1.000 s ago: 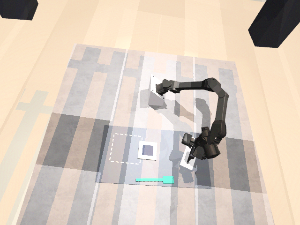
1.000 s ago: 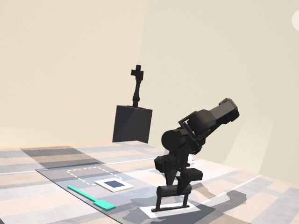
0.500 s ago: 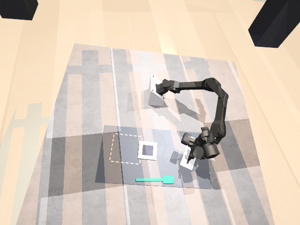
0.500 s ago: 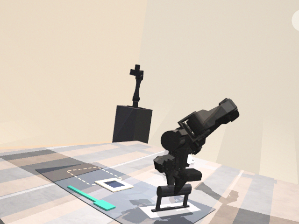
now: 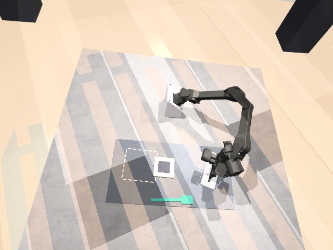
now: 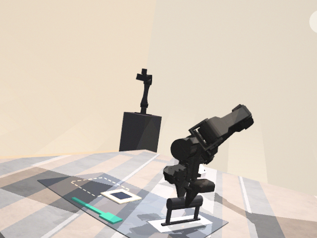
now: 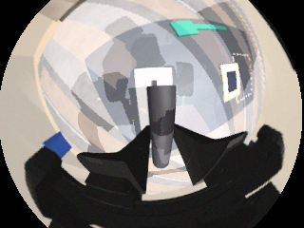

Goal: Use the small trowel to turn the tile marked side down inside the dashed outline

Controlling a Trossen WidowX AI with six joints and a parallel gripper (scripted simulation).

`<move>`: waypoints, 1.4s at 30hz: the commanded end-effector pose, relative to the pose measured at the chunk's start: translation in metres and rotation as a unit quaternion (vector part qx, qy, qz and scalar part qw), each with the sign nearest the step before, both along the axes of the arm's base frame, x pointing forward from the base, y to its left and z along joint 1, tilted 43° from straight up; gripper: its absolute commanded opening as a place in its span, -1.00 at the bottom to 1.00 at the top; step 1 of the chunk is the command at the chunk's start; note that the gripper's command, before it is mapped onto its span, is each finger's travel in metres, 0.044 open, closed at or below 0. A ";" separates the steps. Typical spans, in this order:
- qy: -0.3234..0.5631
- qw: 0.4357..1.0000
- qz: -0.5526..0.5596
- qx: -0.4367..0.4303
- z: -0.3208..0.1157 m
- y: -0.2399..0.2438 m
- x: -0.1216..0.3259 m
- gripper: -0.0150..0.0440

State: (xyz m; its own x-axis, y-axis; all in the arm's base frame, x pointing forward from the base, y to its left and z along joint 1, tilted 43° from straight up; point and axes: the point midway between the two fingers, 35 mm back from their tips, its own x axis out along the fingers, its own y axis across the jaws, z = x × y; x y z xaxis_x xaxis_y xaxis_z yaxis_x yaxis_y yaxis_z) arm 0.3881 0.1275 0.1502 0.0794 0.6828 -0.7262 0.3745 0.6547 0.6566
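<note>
The trowel, a white flat blade (image 5: 204,180) (image 6: 160,226) (image 7: 142,76) with a black bar handle on two posts, lies flat on the right part of the mat (image 5: 113,195) (image 6: 51,185). My gripper (image 5: 210,178) (image 6: 184,200) (image 7: 160,127) points down and is shut on the trowel's handle. The square tile (image 5: 164,166) (image 6: 120,196) (image 7: 231,82) lies flat with its dark-square mark facing up. It is just right of the dashed outline (image 5: 129,148), its left edge at the outline's right side. The tile's underside is hidden.
A green paddle-shaped piece (image 5: 186,199) (image 6: 111,218) (image 7: 184,28) lies along the mat's front edge, between tile and trowel in left-right position. The arm's white wedge base (image 5: 173,111) stands behind the mat. A black pillar (image 6: 139,133) with another arm stands beyond the table.
</note>
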 end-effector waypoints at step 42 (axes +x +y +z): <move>-0.374 0.836 0.399 -0.042 0.000 0.002 0.000 -0.05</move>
